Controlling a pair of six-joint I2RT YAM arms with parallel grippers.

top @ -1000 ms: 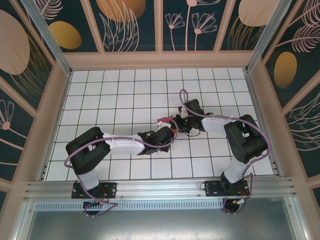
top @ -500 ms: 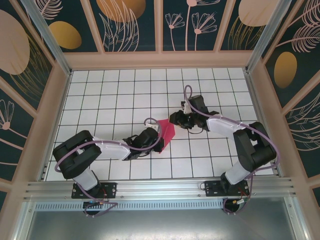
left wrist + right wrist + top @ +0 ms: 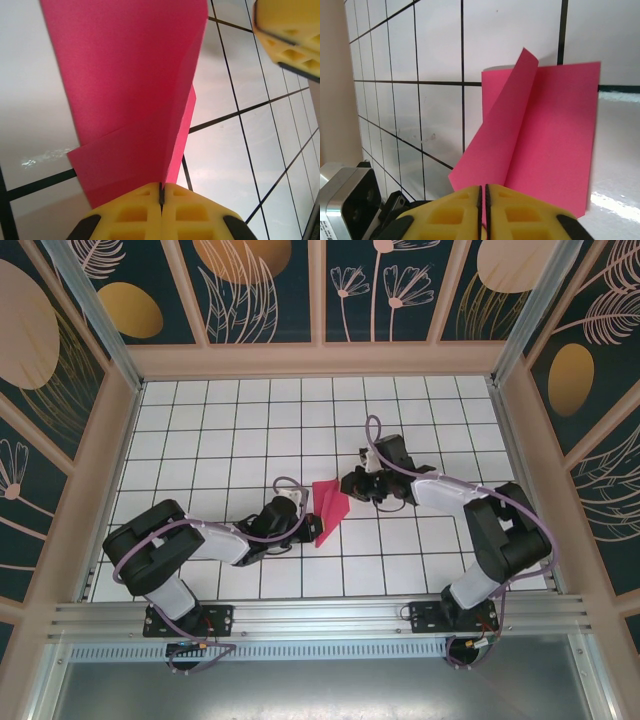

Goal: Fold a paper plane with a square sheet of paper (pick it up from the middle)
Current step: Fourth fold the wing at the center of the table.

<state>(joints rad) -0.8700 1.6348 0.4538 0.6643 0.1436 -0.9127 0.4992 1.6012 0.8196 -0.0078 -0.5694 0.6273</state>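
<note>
The sheet of paper [image 3: 330, 506] sits near the middle of the table [image 3: 220, 430], folded over on itself, between the two arms. The left gripper [image 3: 161, 195] pinches its near-left edge, and the right gripper [image 3: 483, 194] is closing at its far-right edge, opposite.

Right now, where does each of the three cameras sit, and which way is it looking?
Top external: fixed above and behind the arms, looking down on the tiled table; both arms show, with the left gripper and right gripper both at the pink paper.
Left wrist: rides the left arm, looking along its yellow fingers, shut on the paper's edge.
Right wrist: rides the right arm, looking along its own closing fingers at the paper.
Shared: all three see the folded paper.
</note>
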